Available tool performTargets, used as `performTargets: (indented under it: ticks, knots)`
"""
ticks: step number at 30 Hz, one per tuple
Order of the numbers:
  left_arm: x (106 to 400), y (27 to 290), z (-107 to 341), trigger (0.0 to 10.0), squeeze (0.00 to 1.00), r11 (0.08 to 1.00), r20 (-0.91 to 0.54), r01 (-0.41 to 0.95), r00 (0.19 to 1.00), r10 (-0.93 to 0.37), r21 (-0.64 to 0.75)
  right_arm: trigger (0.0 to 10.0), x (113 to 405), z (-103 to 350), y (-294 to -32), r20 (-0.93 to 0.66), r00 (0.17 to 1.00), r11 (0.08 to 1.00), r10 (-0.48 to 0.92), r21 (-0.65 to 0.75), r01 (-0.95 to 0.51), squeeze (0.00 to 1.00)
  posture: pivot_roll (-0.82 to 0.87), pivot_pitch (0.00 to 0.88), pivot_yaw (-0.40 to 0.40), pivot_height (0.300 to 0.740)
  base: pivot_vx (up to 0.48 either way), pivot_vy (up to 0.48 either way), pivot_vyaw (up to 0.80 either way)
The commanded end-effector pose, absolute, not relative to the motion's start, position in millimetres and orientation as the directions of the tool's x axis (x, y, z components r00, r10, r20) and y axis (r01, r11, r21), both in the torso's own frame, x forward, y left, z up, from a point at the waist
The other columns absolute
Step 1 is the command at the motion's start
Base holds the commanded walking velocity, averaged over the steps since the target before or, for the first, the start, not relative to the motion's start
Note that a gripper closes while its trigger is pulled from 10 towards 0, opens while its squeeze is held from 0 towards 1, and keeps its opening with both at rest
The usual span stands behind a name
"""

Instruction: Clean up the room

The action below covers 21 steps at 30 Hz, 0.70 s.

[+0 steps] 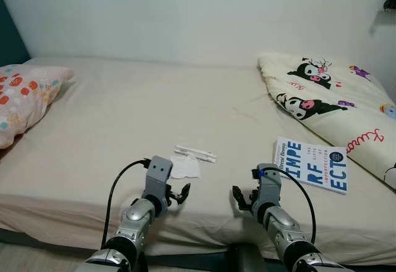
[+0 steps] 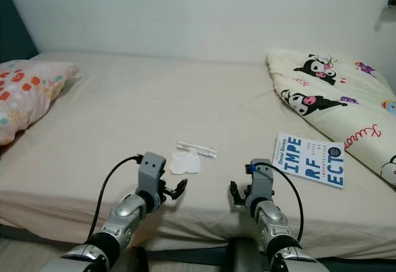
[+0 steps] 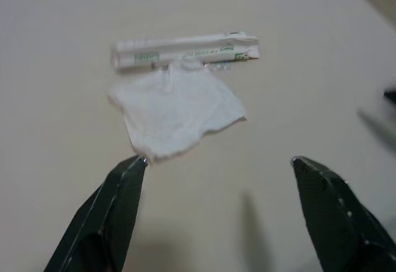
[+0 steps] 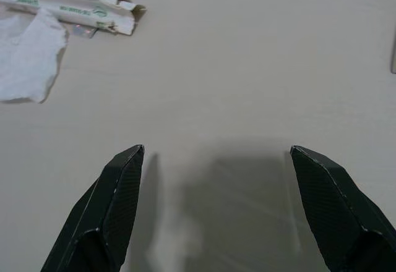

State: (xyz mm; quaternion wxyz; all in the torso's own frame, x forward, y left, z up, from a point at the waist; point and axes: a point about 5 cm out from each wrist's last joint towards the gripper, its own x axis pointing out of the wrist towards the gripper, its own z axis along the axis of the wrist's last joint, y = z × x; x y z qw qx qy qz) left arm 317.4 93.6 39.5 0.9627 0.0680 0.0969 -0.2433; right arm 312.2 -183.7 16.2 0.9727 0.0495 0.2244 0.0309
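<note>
Beige bed [image 1: 124, 117] in the head views holds a crumpled tissue [image 1: 185, 166], a wrapper [image 1: 195, 154] and a book [image 1: 312, 164], so tidying looks barely begun. From the left wrist, the left end effector [image 3: 219, 179] is spread before the tissue, the wrapper's long axis crosswise beyond. From the right wrist, the right end effector [image 4: 216, 179] gapes, empty.

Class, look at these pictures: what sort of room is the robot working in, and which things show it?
Most likely a bedroom: a wide bed with a patterned pillow and a folded cartoon-print quilt.
</note>
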Motion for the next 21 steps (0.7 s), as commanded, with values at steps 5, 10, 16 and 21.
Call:
performTargets:
  ticks: [5, 10, 16, 21]
  knots:
    - [317.3, 68.7, 47.2, 10.0, 0.00, 0.808, -0.189, 0.542, 0.840, -0.509, 0.229, 10.0, 311.0, 17.8, -190.7, -0.407, 0.912, 0.995, 0.048, 0.099, -0.008, 0.00, -0.07, 0.000, 0.023, 0.522, 0.000, 0.000, 0.00]
    - [328.2, 35.8, 70.2, 10.0, 0.00, 0.809, -0.123, 0.542, 0.840, -0.528, 0.228, 10.0, 308.5, 23.9, -202.8, -0.332, 0.943, 0.996, 0.005, 0.089, 0.026, 0.00, -0.16, 0.020, 0.056, 0.494, 0.000, 0.000, 0.00]
    - [338.6, 25.8, 79.9, 10.0, 0.00, 0.778, -0.170, 0.514, 0.857, -0.487, 0.362, 10.0, 286.6, 22.5, -210.1, -0.250, 0.968, 0.996, -0.017, 0.083, 0.039, 0.00, -0.23, 0.091, 0.078, 0.489, 0.000, 0.000, 0.00]
    - [339.9, 34.4, 74.1, 10.0, 0.00, 0.762, -0.215, 0.494, 0.869, -0.446, 0.418, 10.0, 269.6, 23.6, -207.6, -0.223, 0.974, 0.994, -0.033, 0.093, 0.055, 0.00, -0.25, 0.155, 0.083, 0.489, 0.000, 0.000, 0.00]
